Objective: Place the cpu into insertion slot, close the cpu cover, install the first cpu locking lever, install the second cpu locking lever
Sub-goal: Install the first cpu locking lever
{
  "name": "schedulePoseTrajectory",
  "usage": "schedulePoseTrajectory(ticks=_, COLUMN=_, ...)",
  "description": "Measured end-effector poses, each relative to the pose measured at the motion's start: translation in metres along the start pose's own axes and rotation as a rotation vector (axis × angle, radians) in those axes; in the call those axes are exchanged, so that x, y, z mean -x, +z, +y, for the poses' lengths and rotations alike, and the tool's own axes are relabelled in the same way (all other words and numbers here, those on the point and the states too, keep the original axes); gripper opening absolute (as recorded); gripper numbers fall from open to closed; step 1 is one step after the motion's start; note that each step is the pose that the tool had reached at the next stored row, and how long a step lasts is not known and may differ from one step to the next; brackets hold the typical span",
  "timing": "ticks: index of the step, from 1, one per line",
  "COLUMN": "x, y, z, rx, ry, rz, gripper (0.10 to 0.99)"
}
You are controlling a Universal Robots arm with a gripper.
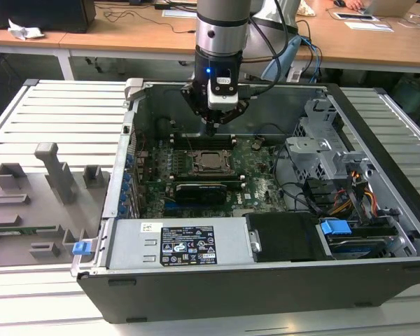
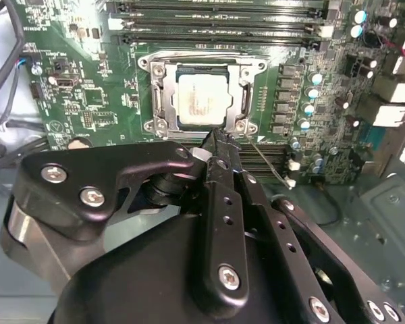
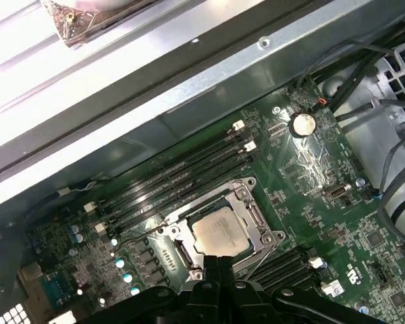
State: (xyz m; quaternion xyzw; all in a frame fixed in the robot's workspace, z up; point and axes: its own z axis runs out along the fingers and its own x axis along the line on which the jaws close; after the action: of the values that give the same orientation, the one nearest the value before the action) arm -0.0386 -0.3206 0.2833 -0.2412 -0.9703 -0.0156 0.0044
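1. One small, flat, square, silvery-grey cpu (image 1: pixel 211 162) sits in the square dark insertion slot (image 2: pixel 202 69) at the centre of the exterior view. The thin silver metal cpu cover (image 2: pixel 163 101) looks folded down around it.
2. We see the black two-fingered gripper (image 1: pixel 211 126) directly above the socket in the exterior frame. Its fingers are pressed together with nothing between them.
3. In the second wrist view its tip is at one corner of the cover. We cannot tell whether it touches.
4. We judge the step in hand to be a locking lever. A thin silver wire lever (image 2: pixel 266 162) slants away from that corner and is not yet tucked down.
5. To do it well, we would bear on the wire with the closed tip, never on the chip or the cover. We would sweep it down and under its catch slowly, because a springy wire can slip off a narrow tip.
6. We would also stay clear of the long narrow black memory slots (image 2: pixel 216 27) on the green motherboard (image 1: pixel 259 175).
7. From the exterior view we get the arm's height over the board and the open black computer case (image 1: pixel 196 294). A grey fixture tray (image 1: pixel 28 210) lies at the exterior view's left.
8. The second wrist view gives us the lever and the corner close up.
9. The first wrist view adds the cover's opposite side and a round silver coin battery (image 3: pixel 300 123).
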Motion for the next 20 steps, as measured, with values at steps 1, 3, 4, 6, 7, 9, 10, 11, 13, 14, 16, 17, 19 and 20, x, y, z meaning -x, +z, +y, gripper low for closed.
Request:
schedulePoseTrajectory(ticks=1, x=0.0, y=0.0, z=0.0, rx=0.0, ry=-0.012, rz=0.0004, gripper=0.106)
schedulePoseTrajectory(ticks=3, x=0.0, y=0.0, z=0.0, rx=-0.001, ry=-0.035, rz=0.001, gripper=0.106)
schedulePoseTrajectory(ticks=4, x=0.0, y=0.0, z=0.0, rx=-0.001, ry=-0.052, rz=0.0015, gripper=0.106)
schedulePoseTrajectory(ticks=6, x=0.0, y=0.0, z=0.0, rx=-0.001, ry=-0.07, rz=0.002, gripper=0.106)
schedulePoseTrajectory(ticks=7, x=0.0, y=0.0, z=0.0, rx=-0.001, ry=-0.085, rz=0.0024, gripper=0.106)
schedulePoseTrajectory(ticks=9, x=0.0, y=0.0, z=0.0, rx=-0.002, ry=-0.121, rz=0.0034, gripper=0.106)
schedulePoseTrajectory(ticks=10, x=0.0, y=0.0, z=0.0, rx=-0.002, ry=-0.133, rz=0.0038, gripper=0.106)
schedulePoseTrajectory(ticks=11, x=0.0, y=0.0, z=0.0, rx=-0.002, ry=-0.152, rz=0.0043, gripper=0.106)
schedulePoseTrajectory(ticks=13, x=0.0, y=0.0, z=0.0, rx=-0.003, ry=-0.174, rz=0.0049, gripper=0.106)
schedulePoseTrajectory(ticks=14, x=0.0, y=0.0, z=0.0, rx=-0.003, ry=-0.192, rz=0.0054, gripper=0.106)
schedulePoseTrajectory(ticks=16, x=0.0, y=0.0, z=0.0, rx=-0.004, ry=-0.222, rz=0.0063, gripper=0.106)
schedulePoseTrajectory(ticks=17, x=0.0, y=0.0, z=0.0, rx=-0.004, ry=-0.231, rz=0.0065, gripper=0.106)
schedulePoseTrajectory(ticks=19, x=0.0, y=0.0, z=0.0, rx=-0.004, ry=-0.251, rz=0.007, gripper=0.106)
schedulePoseTrajectory(ticks=20, x=0.0, y=0.0, z=0.0, rx=-0.004, ry=-0.258, rz=0.0071, gripper=0.106)
